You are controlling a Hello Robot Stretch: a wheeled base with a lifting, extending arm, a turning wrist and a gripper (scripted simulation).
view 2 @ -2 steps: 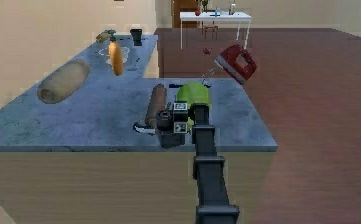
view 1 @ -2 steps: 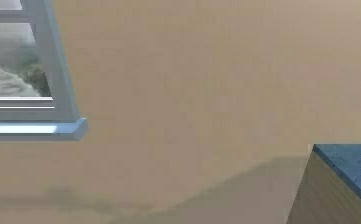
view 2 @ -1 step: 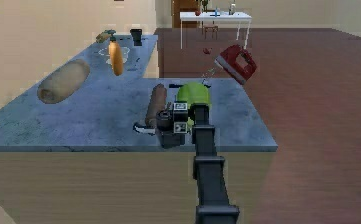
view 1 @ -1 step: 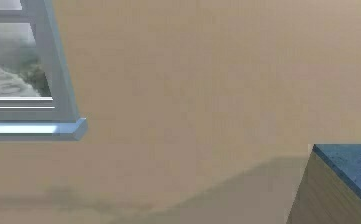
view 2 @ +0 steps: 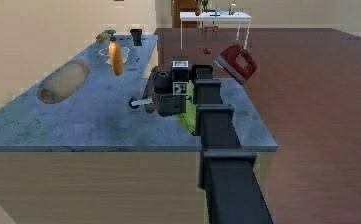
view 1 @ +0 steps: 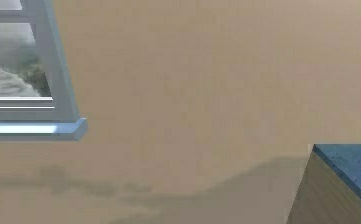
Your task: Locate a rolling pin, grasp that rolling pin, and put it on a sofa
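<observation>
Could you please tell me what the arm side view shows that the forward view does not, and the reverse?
Arm side view: the dark arm, a tan loaf-shaped thing, an orange thing, a dark cup, a red thing and a far white table. Forward view: a window with a blue-grey frame. Shared, it seems: the tan wall and the blue-topped counter.

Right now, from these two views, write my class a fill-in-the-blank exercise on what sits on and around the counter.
1. The countertop is ___ in colour.
2. In the arm side view, the red object lies to the ___ of the arm.
3. The far table is ___ in colour.
4. The opening in the beige wall is a ___.
Missing words: blue; right; white; window.
</observation>
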